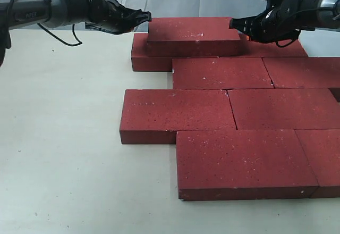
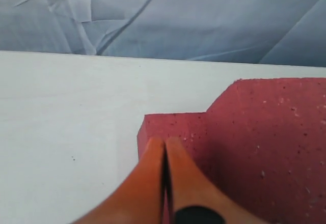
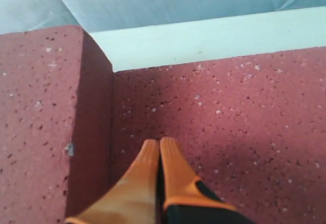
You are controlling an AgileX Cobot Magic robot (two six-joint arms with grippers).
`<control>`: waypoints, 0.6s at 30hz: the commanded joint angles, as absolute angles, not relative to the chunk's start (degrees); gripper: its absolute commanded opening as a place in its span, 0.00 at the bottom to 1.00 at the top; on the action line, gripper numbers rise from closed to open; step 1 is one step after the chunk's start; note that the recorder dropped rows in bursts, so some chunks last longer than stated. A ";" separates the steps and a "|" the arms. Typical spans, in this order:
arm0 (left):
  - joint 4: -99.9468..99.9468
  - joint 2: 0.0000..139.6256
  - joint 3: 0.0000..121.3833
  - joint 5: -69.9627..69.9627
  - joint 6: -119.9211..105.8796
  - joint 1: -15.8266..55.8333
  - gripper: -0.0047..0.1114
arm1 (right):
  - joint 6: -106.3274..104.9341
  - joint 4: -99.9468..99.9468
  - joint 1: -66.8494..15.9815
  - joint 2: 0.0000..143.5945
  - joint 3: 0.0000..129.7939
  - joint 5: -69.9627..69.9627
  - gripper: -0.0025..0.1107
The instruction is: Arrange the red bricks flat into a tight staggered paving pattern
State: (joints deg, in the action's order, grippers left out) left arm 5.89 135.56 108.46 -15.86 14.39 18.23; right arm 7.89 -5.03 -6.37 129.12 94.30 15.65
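Several red bricks lie flat in staggered rows, among them one in the front row (image 1: pixel 241 162) and one at the left of the row behind it (image 1: pixel 175 111). One more brick (image 1: pixel 194 36) rests on top of the back row. My left gripper (image 1: pixel 146 16) is shut at that brick's left end, my right gripper (image 1: pixel 234 24) shut at its right end. In the left wrist view the shut left gripper (image 2: pixel 164 141) hovers over the corner of a lower brick (image 2: pixel 173 124) beside the raised brick (image 2: pixel 275 132). The right wrist view has the shut right gripper (image 3: pixel 159 143) above a lower brick (image 3: pixel 229 132), with the raised brick (image 3: pixel 41 107) alongside.
The bricks sit on a white table (image 1: pixel 58 138), whose left half is bare. A pale wrinkled backdrop (image 2: pixel 153 15) closes off the far edge. The paving runs out of view at the right edge.
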 commanded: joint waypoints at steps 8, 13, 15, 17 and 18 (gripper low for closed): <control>15.88 135.56 108.79 -21.81 5.03 18.41 0.04 | 7.36 -4.55 -8.69 129.20 94.66 14.62 0.01; 31.96 135.64 108.79 -21.82 -11.68 18.41 0.04 | 7.13 -4.33 -10.02 129.40 94.66 14.74 0.01; 34.15 135.64 108.79 -21.82 -14.32 18.41 0.04 | 6.75 -4.33 -10.72 129.40 94.66 14.74 0.01; 34.15 135.64 108.79 -21.82 -14.32 18.41 0.04 | 6.20 -4.33 -11.30 129.40 94.66 14.74 0.01; 33.82 135.64 108.79 -21.92 -14.34 18.28 0.04 | 6.02 -4.33 -11.45 129.40 94.66 14.74 0.01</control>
State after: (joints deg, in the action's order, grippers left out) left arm 31.91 135.68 108.46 -22.03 -12.69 18.23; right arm 6.90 -4.43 -10.56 129.12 94.38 15.28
